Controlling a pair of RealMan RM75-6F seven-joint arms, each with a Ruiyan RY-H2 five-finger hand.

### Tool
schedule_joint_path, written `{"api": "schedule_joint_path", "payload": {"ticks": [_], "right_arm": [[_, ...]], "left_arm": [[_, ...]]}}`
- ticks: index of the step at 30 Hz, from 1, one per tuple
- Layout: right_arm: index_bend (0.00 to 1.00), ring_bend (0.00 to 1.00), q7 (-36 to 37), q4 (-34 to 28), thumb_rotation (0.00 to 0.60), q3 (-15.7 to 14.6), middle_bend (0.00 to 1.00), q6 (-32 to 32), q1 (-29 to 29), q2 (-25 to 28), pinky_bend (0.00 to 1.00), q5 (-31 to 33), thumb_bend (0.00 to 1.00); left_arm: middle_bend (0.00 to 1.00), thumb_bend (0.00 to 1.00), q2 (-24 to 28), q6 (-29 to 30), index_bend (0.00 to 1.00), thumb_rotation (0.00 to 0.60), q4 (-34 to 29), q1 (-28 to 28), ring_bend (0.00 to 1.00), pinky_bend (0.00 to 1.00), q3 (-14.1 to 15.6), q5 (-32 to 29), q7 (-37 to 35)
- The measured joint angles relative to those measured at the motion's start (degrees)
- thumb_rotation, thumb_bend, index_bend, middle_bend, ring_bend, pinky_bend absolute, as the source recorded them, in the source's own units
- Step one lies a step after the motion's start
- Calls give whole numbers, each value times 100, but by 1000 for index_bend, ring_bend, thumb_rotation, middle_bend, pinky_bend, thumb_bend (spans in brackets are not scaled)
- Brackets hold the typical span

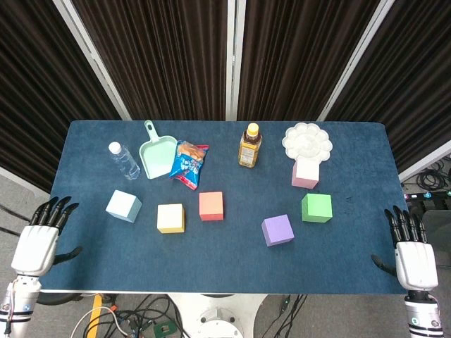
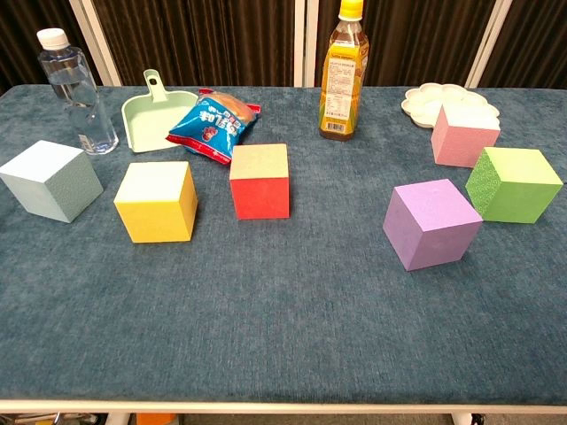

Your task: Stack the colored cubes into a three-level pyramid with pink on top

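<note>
Bright, even overhead light, soft short shadows, both views sharp.

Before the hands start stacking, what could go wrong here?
The pink cube sits close beside the palette, so a hand reaching for it might knock the palette. The red cube lies close to the snack bag and might drag it along. The six cubes lie scattered; a crooked base could let the upper levels slip.

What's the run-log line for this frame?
stage: pre-grasp | left robot hand: open | right robot hand: open | pink cube: unstacked | pyramid: none
</note>
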Motion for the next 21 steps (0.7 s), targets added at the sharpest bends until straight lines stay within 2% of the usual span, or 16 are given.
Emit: {"api": "schedule_joint_path", "payload": {"ticks": [12, 21], "right_arm": [[0, 0, 544, -116, 600, 136, 0, 7, -31, 59, 0, -132, 0], [0, 0, 609, -80, 600, 198, 0, 45, -16, 70, 0, -276, 0]], "left_arm": [[86, 41, -93, -330, 145, 600, -106, -130, 28, 165, 19, -18, -269], [107, 42, -466, -793, 137, 600, -294, -512, 29, 171, -258, -254, -315]]}}
